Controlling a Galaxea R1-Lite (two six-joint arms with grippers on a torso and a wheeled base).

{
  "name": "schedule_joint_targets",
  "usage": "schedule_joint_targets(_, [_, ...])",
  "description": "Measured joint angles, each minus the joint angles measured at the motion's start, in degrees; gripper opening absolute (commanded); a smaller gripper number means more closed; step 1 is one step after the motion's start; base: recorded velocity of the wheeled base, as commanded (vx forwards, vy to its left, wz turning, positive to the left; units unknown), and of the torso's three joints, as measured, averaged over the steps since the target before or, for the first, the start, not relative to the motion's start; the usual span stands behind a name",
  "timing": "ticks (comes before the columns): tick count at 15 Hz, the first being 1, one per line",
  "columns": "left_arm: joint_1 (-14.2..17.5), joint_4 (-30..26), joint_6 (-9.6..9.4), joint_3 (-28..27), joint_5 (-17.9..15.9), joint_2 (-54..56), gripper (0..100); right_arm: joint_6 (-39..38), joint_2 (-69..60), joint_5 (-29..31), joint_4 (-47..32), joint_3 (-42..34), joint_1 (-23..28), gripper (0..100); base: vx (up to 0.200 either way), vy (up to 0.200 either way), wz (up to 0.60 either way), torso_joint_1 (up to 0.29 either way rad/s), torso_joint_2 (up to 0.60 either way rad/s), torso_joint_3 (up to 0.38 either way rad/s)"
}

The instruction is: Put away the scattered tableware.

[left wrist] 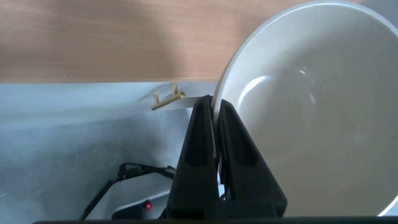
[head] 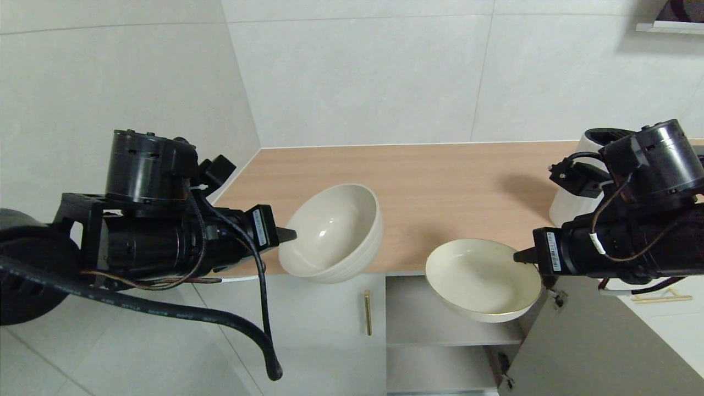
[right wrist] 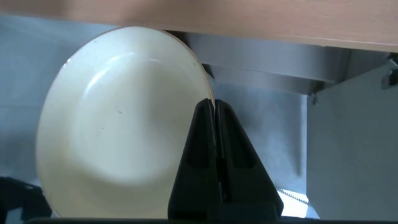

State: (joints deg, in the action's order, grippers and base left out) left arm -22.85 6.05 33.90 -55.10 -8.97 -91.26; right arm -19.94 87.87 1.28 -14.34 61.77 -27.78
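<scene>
L gripper: clamped on rim of bowl; bowl tilted, in air at front edge of counter.
R gripper: pinched shut on rim of plate; plate hangs before open cupboard.
Progress: both pieces lifted, neither shelved yet; stowing prob. remains.
Room: shelves bare; counter lip just above opening, swung-out door close to R arm.

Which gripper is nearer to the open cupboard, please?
Right. The right gripper holds the plate directly before the open cupboard; the left gripper, with the bowl, is over by the closed door.
</scene>
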Motion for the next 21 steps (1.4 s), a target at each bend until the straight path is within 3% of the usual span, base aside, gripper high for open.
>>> schedule_joint_targets(9, [-0.1,-0.2,0.00,0.1,-0.2,-0.2,0,0.0,0.9,0.0,0.0,-0.1,0.0,0,0.000,0.000,0.00,-0.004,0.01,0.006])
schedule_joint_targets(21, [-0.1,-0.2,0.00,0.1,-0.1,-0.2,0,0.0,1.3,0.0,0.2,0.0,0.0,0,0.000,0.000,0.00,-0.191,0.46,0.263])
